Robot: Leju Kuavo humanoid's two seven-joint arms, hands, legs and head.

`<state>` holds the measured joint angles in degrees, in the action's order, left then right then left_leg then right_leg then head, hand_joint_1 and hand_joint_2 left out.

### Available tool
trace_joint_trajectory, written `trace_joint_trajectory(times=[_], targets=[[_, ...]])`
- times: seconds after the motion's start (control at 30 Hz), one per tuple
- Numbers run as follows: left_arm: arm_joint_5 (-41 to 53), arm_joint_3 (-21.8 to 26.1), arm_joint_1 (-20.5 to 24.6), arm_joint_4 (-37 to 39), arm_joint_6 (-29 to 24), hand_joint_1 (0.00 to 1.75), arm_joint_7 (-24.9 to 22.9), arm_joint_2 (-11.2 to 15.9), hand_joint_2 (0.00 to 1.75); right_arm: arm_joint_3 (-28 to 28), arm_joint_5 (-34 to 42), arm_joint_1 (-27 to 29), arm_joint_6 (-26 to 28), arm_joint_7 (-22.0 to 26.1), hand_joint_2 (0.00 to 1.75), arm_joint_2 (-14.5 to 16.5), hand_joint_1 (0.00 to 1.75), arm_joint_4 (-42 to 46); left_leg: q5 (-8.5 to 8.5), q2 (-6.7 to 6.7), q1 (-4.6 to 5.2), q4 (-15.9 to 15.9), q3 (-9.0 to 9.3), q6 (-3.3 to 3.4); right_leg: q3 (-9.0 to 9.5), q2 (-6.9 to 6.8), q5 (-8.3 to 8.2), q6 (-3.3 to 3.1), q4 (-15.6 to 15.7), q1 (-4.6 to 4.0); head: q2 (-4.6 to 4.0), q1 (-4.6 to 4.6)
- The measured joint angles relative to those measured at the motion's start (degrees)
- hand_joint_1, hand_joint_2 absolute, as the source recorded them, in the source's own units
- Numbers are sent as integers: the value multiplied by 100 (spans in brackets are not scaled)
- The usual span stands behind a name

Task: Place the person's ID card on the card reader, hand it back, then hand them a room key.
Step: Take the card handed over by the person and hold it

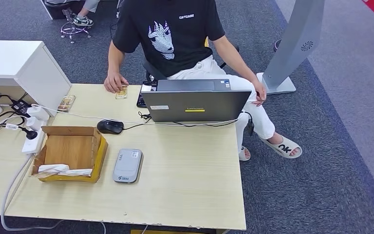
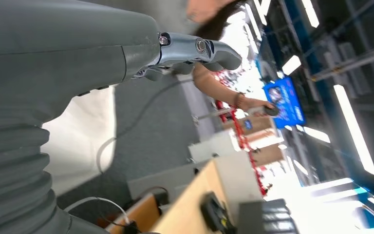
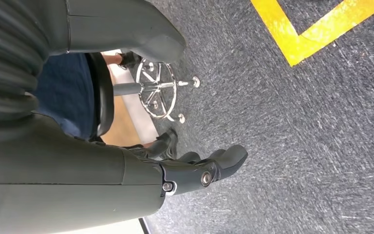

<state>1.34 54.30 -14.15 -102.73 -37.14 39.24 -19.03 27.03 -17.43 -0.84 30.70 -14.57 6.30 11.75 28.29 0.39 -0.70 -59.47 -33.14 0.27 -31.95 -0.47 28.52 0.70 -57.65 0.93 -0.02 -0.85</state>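
Note:
A person in a black T-shirt [image 1: 168,34] sits at the far side of the table, one hand [image 1: 114,81] resting by a small yellowish card [image 1: 121,92] on the tabletop. The grey card reader [image 1: 127,165] lies flat near the table's middle, beside a cardboard box [image 1: 71,152]. Another card-like item [image 1: 66,103] lies at the far left next to the white cabinet. My left hand [image 2: 190,51] is raised above table height with fingers loosely extended, holding nothing. My right hand [image 3: 202,168] hangs over grey carpet, also holding nothing.
An open laptop [image 1: 196,103] stands at the far edge with a black mouse [image 1: 110,126] and cables to its left. A power strip with plugs [image 1: 31,134] sits left of the box. A white cabinet [image 1: 27,66] borders the far left. A grey kiosk stand [image 1: 292,48] rises at right.

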Motion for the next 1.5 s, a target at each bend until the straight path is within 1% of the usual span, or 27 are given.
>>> trace_joint_trajectory(times=[0.13, 0.33, 0.43, 0.57, 0.83, 0.97, 1.27, 1.5], targets=[[336, -274, -47, -491, 509, 0, 2, 47, 175, 113, -51, 1, -31, 1, 175, 24, 0, 1, 0, 0, 0, 0, 5, 0, -6, 0, 0, 0, 0, 0, 0, 1], [1120, -663, 131, -755, 1283, 0, -131, 378, 175, 260, -183, -1, -144, -1, 175, 29, 0, 2, -3, 1, -2, 0, 9, -3, 4, 1, -2, -3, -1, -1, 0, 1], [1501, -901, 239, -781, 1528, 0, -290, 608, 175, 307, -261, -2, -199, -7, 175, 30, 0, 3, -4, 1, -2, 0, 11, -2, -1, 1, -2, -3, -1, -1, 0, 2], [1831, -1299, 524, -624, 1534, 0, -595, 1026, 175, 326, -347, -8, -238, -31, 175, 28, 0, 7, -4, 2, -1, 0, 11, -2, 3, 3, -3, -4, -1, -1, 0, 0], [2398, -2011, 1104, 147, 1202, 0, -1173, 1783, 175, 396, -484, -9, -298, -54, 175, 28, 0, 9, -10, 2, -2, -1, 11, -6, 4, 5, -6, -6, -1, -1, 0, 0], [2658, -2335, 1465, 702, 1146, 0, -1457, 2058, 175, 408, -554, -15, -326, -66, 175, 23, 0, 10, -11, 3, -1, -1, 11, -5, 5, 6, -6, -6, -1, -1, 0, 0], [3175, -2926, 2325, 2167, 1072, 0, -1946, 2461, 175, 450, -717, -23, -359, -155, 175, -20, 0, 15, -12, 10, -1, -3, 11, -5, 3, 13, -12, -10, -1, -1, 0, 1], [3652, -3395, 2995, 3282, 1004, 0, -2306, 2637, 175, 466, -868, -58, -439, -216, 175, -72, 0, 16, -14, 10, -1, -6, 9, -3, 2, 12, -14, -8, -1, -1, 0, -2]])
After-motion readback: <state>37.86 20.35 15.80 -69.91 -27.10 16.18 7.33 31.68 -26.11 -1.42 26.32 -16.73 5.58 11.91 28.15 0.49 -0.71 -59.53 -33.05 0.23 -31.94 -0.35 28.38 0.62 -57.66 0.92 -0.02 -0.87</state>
